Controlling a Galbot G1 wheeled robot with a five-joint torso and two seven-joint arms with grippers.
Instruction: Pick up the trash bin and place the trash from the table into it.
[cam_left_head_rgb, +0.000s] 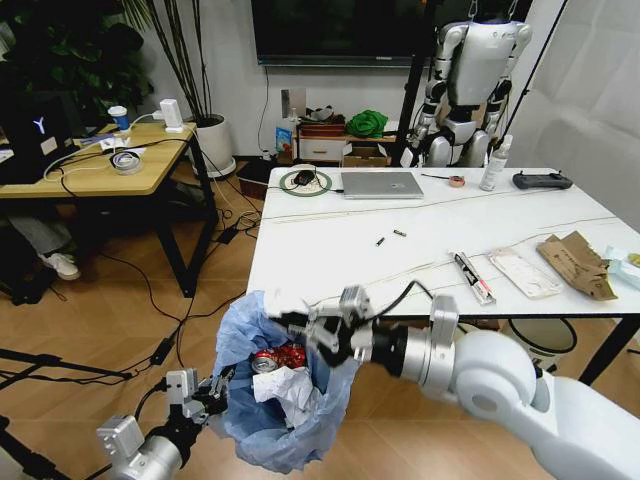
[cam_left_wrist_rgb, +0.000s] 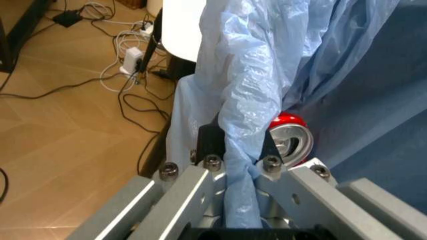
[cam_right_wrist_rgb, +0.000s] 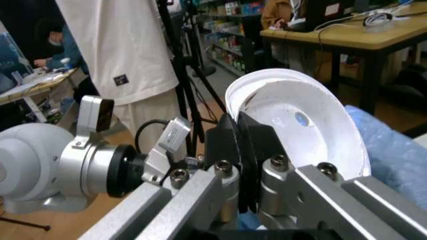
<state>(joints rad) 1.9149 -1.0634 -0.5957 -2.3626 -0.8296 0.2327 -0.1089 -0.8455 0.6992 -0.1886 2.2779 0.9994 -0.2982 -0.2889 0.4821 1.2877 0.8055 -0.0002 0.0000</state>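
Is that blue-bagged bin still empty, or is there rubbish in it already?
Not empty. The trash bin already holds a crushed red can and crumpled white wrappers, seen through its open top.

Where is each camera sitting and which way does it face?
Head view: looks forward and down at the table, both arms below.
Left wrist view: left gripper pinching the trash bin bag beside a red can.
Right wrist view: right gripper clamping a white cup.
Shared: bin, can.
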